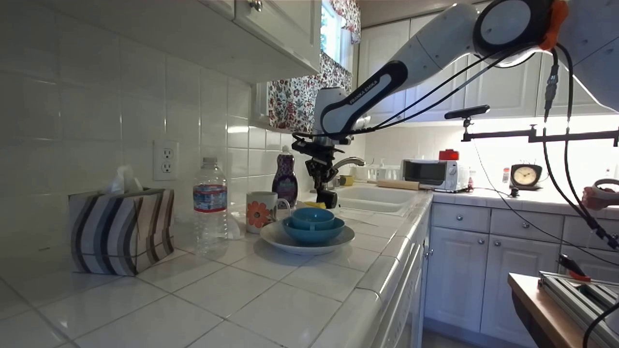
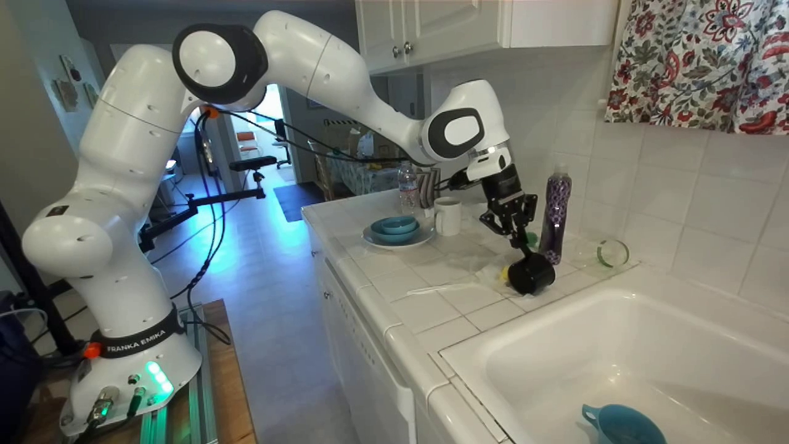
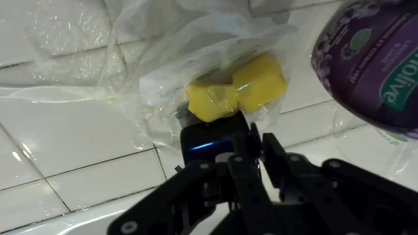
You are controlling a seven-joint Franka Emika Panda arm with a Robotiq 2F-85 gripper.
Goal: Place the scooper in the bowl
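The dark scooper (image 2: 531,274) shows in both exterior views (image 1: 327,198) and in the wrist view (image 3: 212,137). My gripper (image 2: 519,237) is shut on its handle; it also shows in an exterior view (image 1: 319,181) and in the wrist view (image 3: 256,143). The cup head hangs low near the sink edge; I cannot tell whether it touches the counter. The teal-blue bowl (image 1: 314,235) stands on a pale plate (image 1: 280,244) with a smaller teal cup (image 1: 312,220) in it. The bowl also shows in an exterior view (image 2: 394,237), apart from the gripper, and is out of the wrist view.
Yellow sponges (image 3: 236,89) in clear plastic lie beside the scooper. A purple soap bottle (image 2: 555,216) stands close to the gripper. A flowered mug (image 1: 260,212) and a water bottle (image 1: 210,208) stand near the plate. A sink (image 2: 555,333) holds a blue cup (image 2: 625,425).
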